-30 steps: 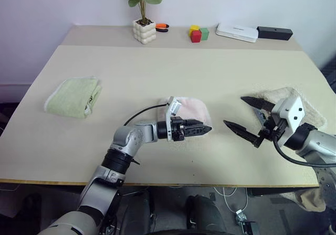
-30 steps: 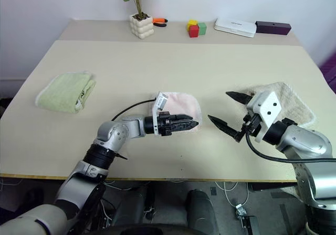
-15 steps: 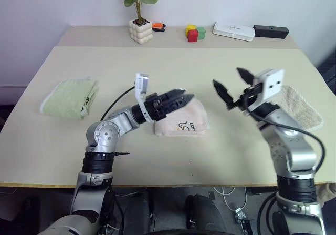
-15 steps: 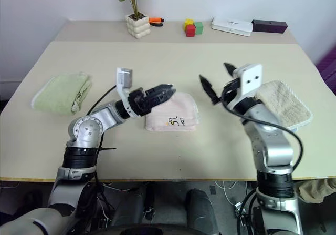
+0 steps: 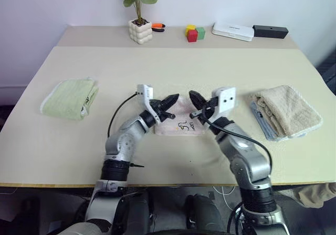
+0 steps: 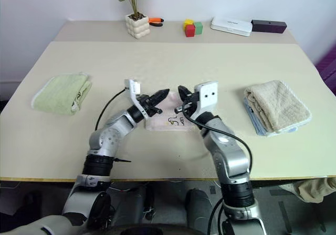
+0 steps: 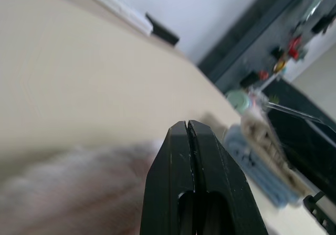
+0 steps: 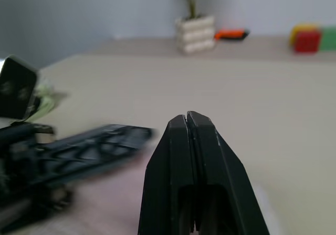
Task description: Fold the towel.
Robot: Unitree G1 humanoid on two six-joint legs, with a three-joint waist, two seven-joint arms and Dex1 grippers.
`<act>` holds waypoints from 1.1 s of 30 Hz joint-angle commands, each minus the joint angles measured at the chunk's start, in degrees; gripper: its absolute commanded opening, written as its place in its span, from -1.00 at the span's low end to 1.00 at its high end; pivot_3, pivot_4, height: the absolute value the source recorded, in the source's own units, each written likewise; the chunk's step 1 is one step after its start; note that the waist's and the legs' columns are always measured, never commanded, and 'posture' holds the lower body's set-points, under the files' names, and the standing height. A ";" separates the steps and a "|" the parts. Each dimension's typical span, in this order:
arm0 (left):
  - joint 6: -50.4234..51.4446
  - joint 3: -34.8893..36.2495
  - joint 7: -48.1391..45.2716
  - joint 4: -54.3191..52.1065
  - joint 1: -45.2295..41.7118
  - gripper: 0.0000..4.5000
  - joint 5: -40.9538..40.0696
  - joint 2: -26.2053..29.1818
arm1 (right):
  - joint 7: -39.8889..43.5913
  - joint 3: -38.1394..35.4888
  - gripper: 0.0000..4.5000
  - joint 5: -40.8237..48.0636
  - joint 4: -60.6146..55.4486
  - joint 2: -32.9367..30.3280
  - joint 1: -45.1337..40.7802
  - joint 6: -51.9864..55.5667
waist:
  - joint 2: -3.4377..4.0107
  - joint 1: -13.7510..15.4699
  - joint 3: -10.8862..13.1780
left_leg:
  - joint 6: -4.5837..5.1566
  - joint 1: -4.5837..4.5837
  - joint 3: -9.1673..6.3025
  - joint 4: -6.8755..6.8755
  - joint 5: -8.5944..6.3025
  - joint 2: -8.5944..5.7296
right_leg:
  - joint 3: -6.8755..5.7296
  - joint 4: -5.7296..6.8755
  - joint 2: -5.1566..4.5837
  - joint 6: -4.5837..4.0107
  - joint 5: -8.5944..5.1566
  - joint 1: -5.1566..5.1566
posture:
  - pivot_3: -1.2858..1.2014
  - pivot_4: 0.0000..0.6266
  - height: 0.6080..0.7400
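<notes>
The towel (image 5: 176, 124) lies folded on the table's near middle, pale pink with a small dark print facing up. My left gripper (image 5: 174, 99) is shut and empty over the towel's far left edge, pointing right. My right gripper (image 5: 192, 96) is also shut and empty, over the towel's far right edge and pointing left. The two tips stand a short way apart, facing each other. In the left wrist view the black fingers (image 7: 181, 156) press together above the blurred pink towel (image 7: 79, 185). The right wrist view shows its own shut fingers (image 8: 181, 156) and the left gripper (image 8: 100, 143) beyond.
A folded green towel (image 5: 70, 96) lies at the left. A beige towel (image 5: 286, 108) on blue cloth lies at the right. Along the far edge stand a potted plant (image 5: 140, 30), coloured blocks (image 5: 197, 33), a white box (image 5: 233, 31) and a black box (image 5: 270, 31).
Both grippers have gone from open to shut with nothing in them. The right gripper swung left to the towel, and the left arm drew in so the tips face each other.
</notes>
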 commanded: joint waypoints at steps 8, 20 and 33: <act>-1.12 -1.92 1.64 3.85 -1.57 -0.99 5.37 -0.27 | -2.58 2.28 -0.99 -9.27 10.66 -0.16 0.46 -4.92 | 0.00 -0.06 0.00 | 0.00 0.01 0.00 -0.01 0.00 0.00 | -0.01 -0.01 0.00 0.00 0.00 0.01 | 0.03 -0.52 0.92; 0.17 -1.55 1.33 3.41 0.62 -0.99 7.17 1.75 | -6.44 0.21 -0.99 -14.61 15.74 -0.83 -0.69 -2.79 | 0.02 -0.11 -0.08 | 0.00 0.07 -0.01 0.00 0.00 0.01 | 0.00 0.00 0.00 0.00 0.00 0.06 | 0.03 -0.52 0.92; 1.46 1.64 1.16 -0.88 1.16 -0.20 3.12 1.78 | -2.89 -2.76 -0.63 -8.87 11.50 0.03 0.50 -3.46 | 0.02 -0.11 -0.10 | 0.00 0.08 -0.03 0.01 0.00 0.02 | 0.00 0.00 0.00 -0.01 -0.01 0.09 | 0.03 -0.52 0.92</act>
